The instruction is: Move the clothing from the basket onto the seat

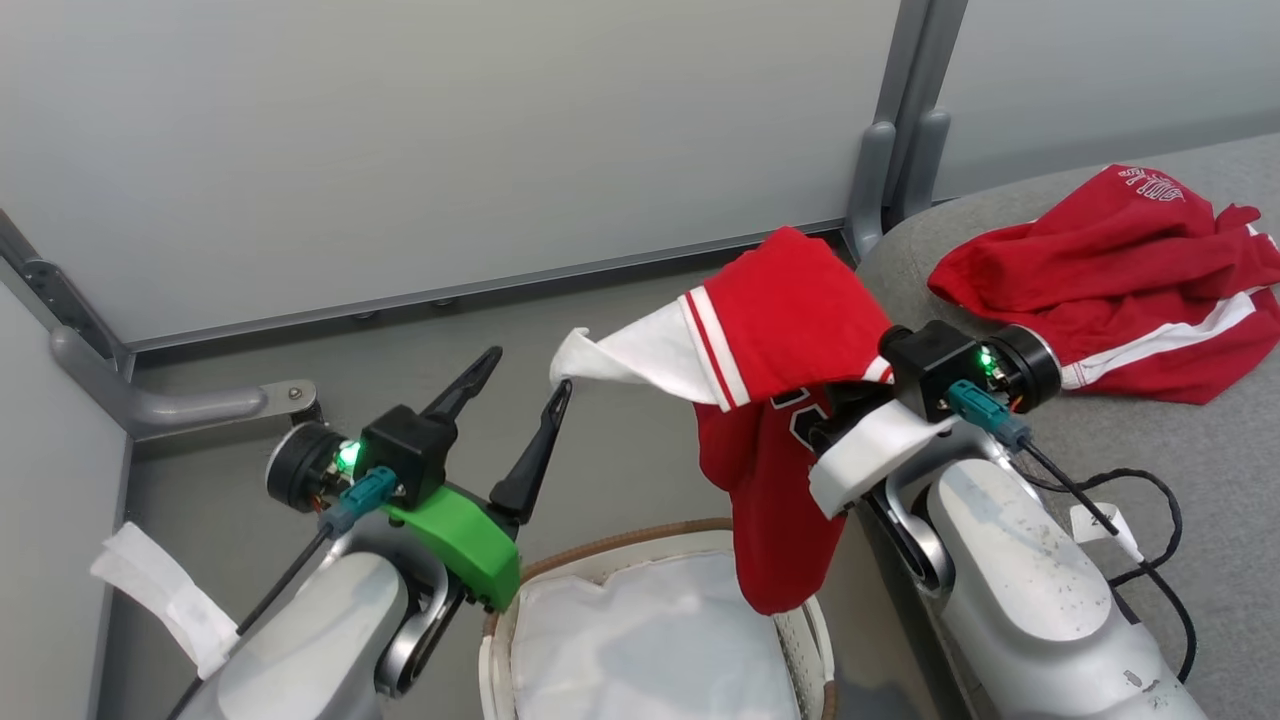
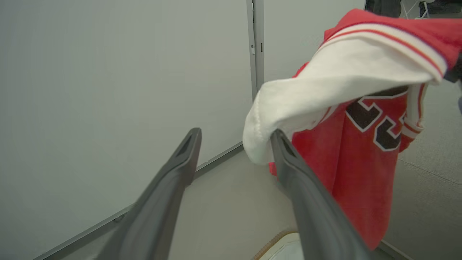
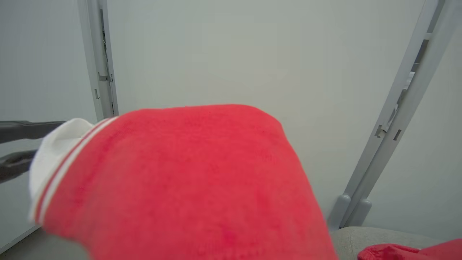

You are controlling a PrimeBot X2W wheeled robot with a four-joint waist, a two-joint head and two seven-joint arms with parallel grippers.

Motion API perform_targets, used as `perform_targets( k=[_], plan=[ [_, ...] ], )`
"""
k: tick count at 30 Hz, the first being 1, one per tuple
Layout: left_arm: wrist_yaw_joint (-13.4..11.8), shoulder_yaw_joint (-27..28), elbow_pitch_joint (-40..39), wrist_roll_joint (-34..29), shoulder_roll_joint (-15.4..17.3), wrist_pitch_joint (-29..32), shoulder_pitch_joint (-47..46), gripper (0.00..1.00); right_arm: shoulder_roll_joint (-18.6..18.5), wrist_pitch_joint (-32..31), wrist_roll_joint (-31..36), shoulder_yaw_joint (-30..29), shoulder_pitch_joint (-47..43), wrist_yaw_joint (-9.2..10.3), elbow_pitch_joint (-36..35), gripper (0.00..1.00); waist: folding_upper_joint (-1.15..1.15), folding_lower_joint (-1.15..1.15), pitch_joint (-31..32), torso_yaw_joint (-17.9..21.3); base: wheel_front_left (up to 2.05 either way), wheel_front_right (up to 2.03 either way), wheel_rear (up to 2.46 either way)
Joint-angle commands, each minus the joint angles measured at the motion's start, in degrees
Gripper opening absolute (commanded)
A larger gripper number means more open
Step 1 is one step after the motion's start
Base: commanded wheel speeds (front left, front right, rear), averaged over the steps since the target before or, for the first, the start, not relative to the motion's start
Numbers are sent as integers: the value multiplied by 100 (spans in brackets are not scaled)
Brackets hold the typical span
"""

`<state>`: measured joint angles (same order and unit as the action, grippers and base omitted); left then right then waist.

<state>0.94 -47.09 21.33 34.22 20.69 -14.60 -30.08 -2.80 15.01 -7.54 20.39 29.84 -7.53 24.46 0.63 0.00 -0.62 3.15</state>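
Our left pincer (image 1: 530,370) stands wide open, its two dark fingers (image 2: 169,187) spread in a V with nothing between them. At the tip of the finger on its right side we see the white sleeve (image 1: 640,355) of the jersey (image 1: 790,320). In the left wrist view the sleeve's hem touches that fingertip from outside the gap and is not gripped. Below this pincer and a little to its right sits the basket (image 1: 620,540), its brown rim showing, with a plain white sheet (image 1: 650,640) lying inside. Beyond the pincer runs a pale grey wall (image 1: 400,150). Between our two pincers the jersey hangs in the air over the basket's right edge. It is red, with white and red stripes at the sleeve and a black number edged in white. It drapes over our right pincer (image 1: 842,412) and hides the fingers, so we cannot tell how far those jaws are apart, but they pinch the cloth. In the right wrist view red fabric lies across the place where the fingers rise. Beyond that pincer stands a grey post (image 1: 915,90). To the right of the right pincer lies the grey seat (image 1: 1200,450). On it, past the wrist, a second garment (image 1: 1100,270), red with a white stripe, lies crumpled and apart from the jersey.
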Motion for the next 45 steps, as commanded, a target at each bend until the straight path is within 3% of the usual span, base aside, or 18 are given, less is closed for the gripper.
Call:
perform_targets(
  k=[1,13,33,39,45],
  plan=[
    [-32,30,16,17,-30,-32,164,100,-17,26,52,-85,-100,8,-14,0,-63,0,-14,-1,0,0,0],
    [13,315,-322,-185,-428,-62,940,100,-19,26,312,-778,-200,8,-30,0,-63,0,-120,187,0,0,0],
    [254,697,-378,-841,-633,-61,905,100,-14,27,761,-1710,-243,8,-345,0,-63,0,-913,1989,0,0,0],
    [341,662,-294,-968,-659,-56,820,100,-12,26,737,-1865,-351,8,-433,0,-63,0,-1070,2292,0,0,0],
    [393,616,-236,-1060,-700,-56,776,100,-14,27,741,-1940,-388,8,-447,0,-63,0,-1160,2339,0,0,0]
  ],
)
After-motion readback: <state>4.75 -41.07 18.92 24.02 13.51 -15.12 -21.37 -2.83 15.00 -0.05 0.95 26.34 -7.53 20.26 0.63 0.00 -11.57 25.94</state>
